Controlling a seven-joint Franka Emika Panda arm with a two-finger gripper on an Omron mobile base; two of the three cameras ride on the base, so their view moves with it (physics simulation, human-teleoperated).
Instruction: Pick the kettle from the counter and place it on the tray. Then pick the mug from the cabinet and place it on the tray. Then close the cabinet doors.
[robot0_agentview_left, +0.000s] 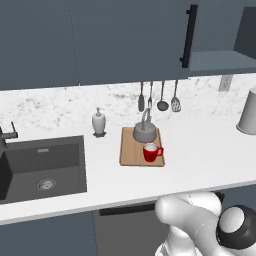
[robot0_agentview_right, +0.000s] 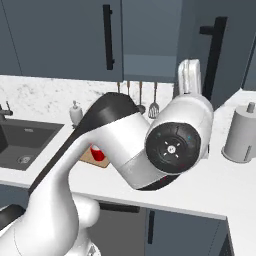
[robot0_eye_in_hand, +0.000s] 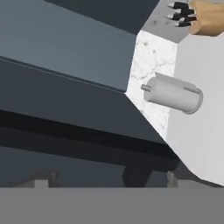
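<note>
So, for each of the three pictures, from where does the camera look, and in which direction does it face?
Left base view: behind the arm's left side, facing forward and down at the counter, with kettle and mug on the tray; the arm's white joints show at lower right.
Right base view: behind the right side, facing forward; the arm covers most of the tray.
Hand view: on the hand, rolled, facing a cabinet door.
Shared: the grey paper towel roll.
</note>
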